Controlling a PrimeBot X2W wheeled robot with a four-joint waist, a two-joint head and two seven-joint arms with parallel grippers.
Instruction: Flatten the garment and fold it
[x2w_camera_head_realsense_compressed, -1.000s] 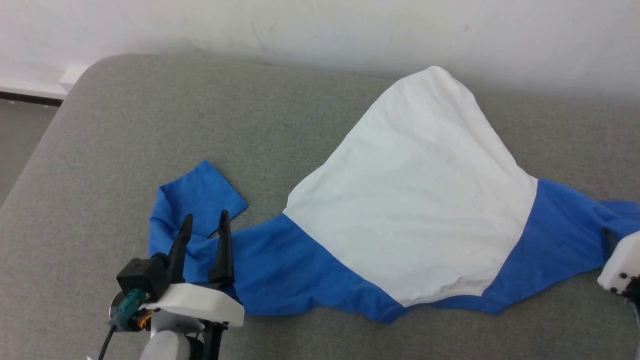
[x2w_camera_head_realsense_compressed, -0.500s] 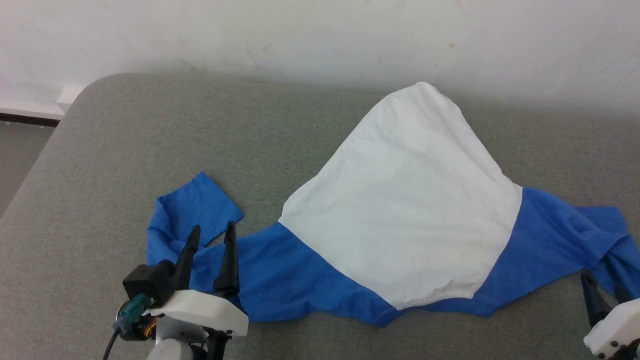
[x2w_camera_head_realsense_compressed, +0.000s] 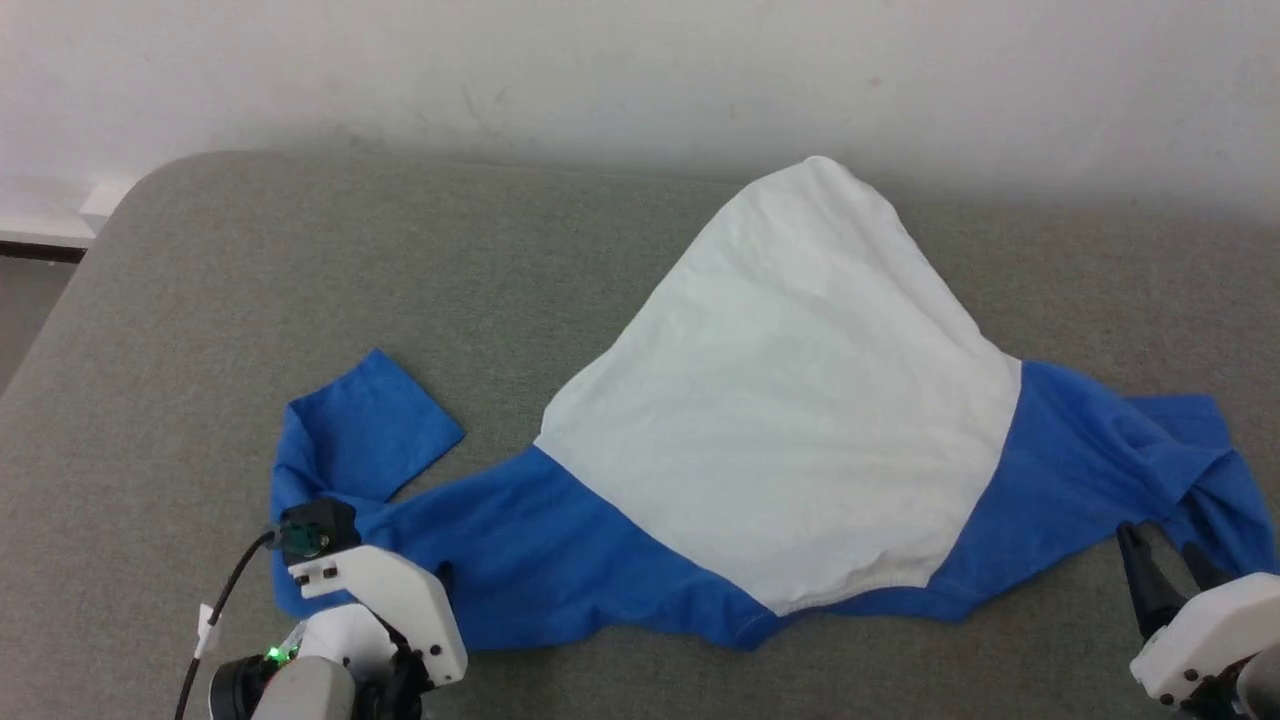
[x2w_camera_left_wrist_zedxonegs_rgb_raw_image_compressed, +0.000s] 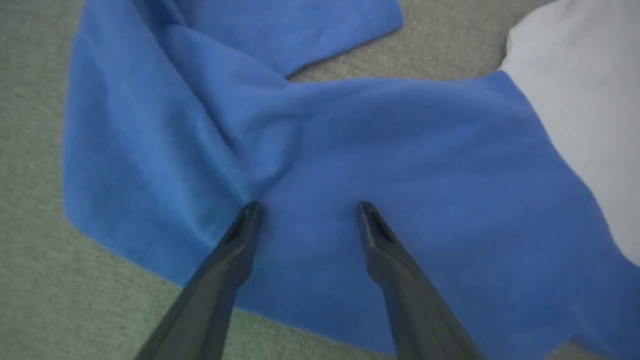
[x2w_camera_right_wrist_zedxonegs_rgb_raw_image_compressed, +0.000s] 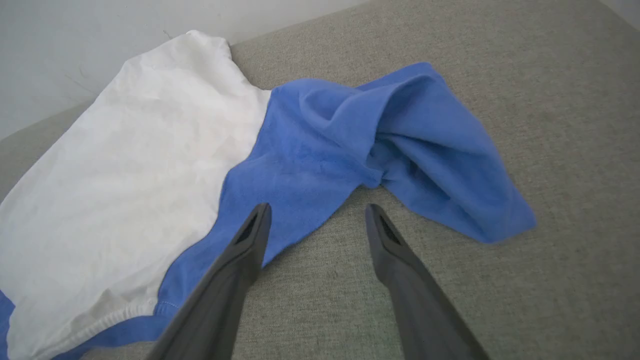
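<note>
The garment (x2w_camera_head_realsense_compressed: 790, 420) lies on a grey cushioned surface, white body bunched to a peak at the back, blue sleeves spread left and right. My left gripper (x2w_camera_left_wrist_zedxonegs_rgb_raw_image_compressed: 308, 207) is open and points steeply down, both fingertips on the left sleeve (x2w_camera_left_wrist_zedxonegs_rgb_raw_image_compressed: 390, 135) near its twisted fold; in the head view its white housing (x2w_camera_head_realsense_compressed: 390, 600) covers the fingers. The right sleeve (x2w_camera_head_realsense_compressed: 1100, 460) is crumpled. My right gripper (x2w_camera_head_realsense_compressed: 1160, 545) is open just in front of that sleeve; in the right wrist view its left fingertip (x2w_camera_right_wrist_zedxonegs_rgb_raw_image_compressed: 260, 215) overlaps the blue edge and the other is over bare fabric.
The grey surface (x2w_camera_head_realsense_compressed: 300, 270) ends at a white wall (x2w_camera_head_realsense_compressed: 600, 70) behind. Its rounded left corner drops to the floor (x2w_camera_head_realsense_compressed: 25, 300). Bare grey surface lies left of and in front of the garment.
The head camera shifted slightly. My left gripper tipped downward onto the left sleeve, its fingers now hidden under the housing. My right gripper drew back from the right sleeve and its open fingers show.
</note>
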